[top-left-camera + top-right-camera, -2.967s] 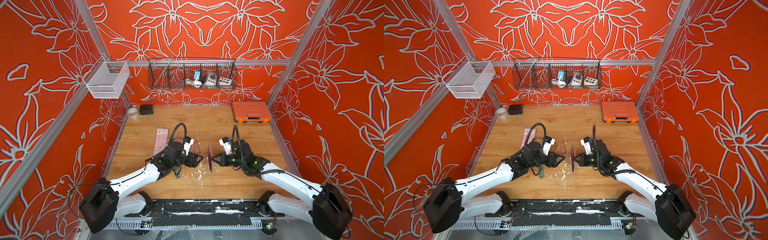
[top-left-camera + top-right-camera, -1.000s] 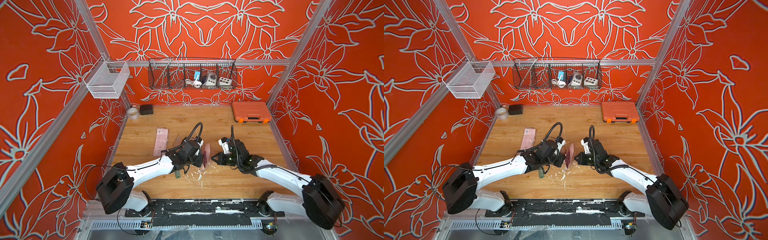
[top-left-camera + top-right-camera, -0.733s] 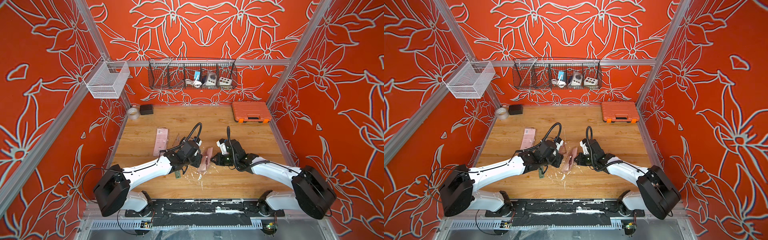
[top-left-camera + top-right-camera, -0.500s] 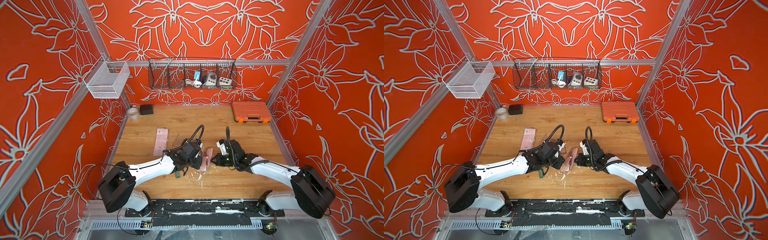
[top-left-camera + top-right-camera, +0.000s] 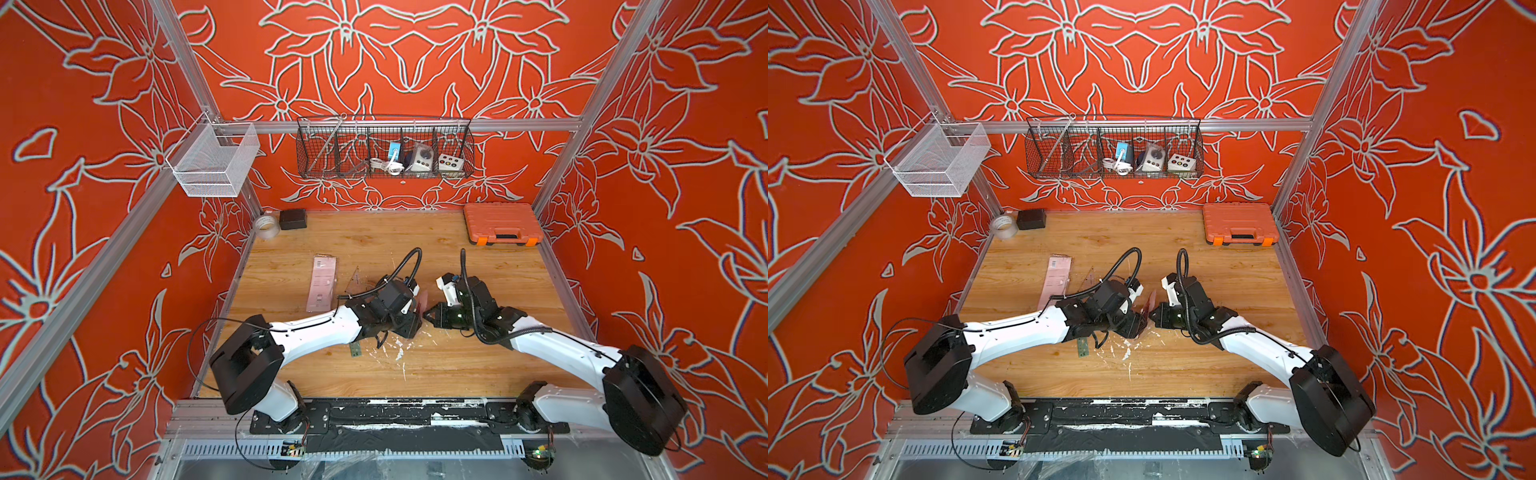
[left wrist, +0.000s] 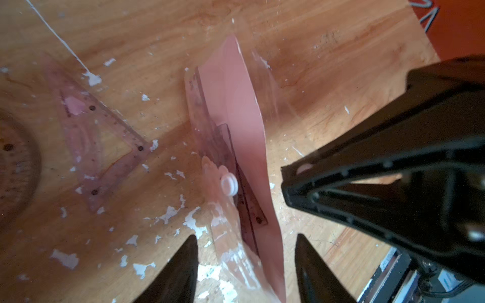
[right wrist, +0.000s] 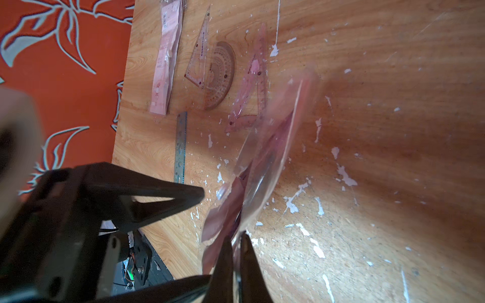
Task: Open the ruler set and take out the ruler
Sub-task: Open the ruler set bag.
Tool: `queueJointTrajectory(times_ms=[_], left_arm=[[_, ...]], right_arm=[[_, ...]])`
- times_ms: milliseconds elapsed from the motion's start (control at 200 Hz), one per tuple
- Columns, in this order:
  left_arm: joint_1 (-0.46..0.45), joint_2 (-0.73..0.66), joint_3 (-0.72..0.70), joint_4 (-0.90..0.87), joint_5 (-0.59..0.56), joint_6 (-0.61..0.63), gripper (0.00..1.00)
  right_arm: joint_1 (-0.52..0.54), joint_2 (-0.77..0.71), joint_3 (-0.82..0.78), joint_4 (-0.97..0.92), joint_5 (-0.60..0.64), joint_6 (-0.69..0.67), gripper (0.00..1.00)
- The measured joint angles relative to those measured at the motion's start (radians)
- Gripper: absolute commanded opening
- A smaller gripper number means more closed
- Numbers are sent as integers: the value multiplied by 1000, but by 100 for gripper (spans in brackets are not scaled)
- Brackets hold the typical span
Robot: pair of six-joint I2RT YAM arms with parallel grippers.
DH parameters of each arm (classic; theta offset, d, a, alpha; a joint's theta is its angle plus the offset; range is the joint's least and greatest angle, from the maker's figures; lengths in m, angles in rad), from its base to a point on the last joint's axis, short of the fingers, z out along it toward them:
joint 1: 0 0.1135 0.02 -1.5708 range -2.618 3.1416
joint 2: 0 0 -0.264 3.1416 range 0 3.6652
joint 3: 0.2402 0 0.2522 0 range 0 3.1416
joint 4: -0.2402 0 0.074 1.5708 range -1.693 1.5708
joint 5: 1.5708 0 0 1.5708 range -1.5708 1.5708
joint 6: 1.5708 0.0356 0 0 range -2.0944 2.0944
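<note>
Pinching the pouch (image 7: 262,162) by one edge, the right claw (image 7: 236,241) has its jaws pressed tight on plastic and pink card, holding it on edge at table centre, seen in both top views (image 5: 422,300); left claw (image 6: 245,241) is spread, its tips either side of the pouch's near end, touching nothing that I can make out; white snap (image 6: 228,184) shows bare on the flap, so by my reading the opening is done or nearly so; a dark scaled piece (image 6: 244,199) sits inside against the card, ruler or set square I cannot tell, so the taking-out looks not yet done; lying loose about 9 o'clock of the pouch are a set square (image 6: 105,136) and a protractor (image 7: 219,76), a steel ruler (image 7: 180,147) nearer 7 o'clock, a second pouch (image 5: 322,282) out at 10; whether those came from this set I cannot say; what's left, I'd judge: get a grip on that piece and draw it clear.
</note>
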Motion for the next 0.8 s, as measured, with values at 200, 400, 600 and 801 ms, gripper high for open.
queueJointTrajectory(times_ms=[200, 400, 600, 801], left_arm=[[-23, 60, 64, -55, -50, 3, 26], [-26, 44, 65, -69, -95, 8, 41], [-26, -2, 41, -64, -118, 7, 44], [-26, -4, 41, -74, -133, 9, 50]], right_arm=[[0, -1, 0, -18, 11, -1, 0], [0, -1, 0, -29, 20, -5, 0], [0, -1, 0, -31, 23, -15, 0], [0, -1, 0, -38, 28, -27, 0]])
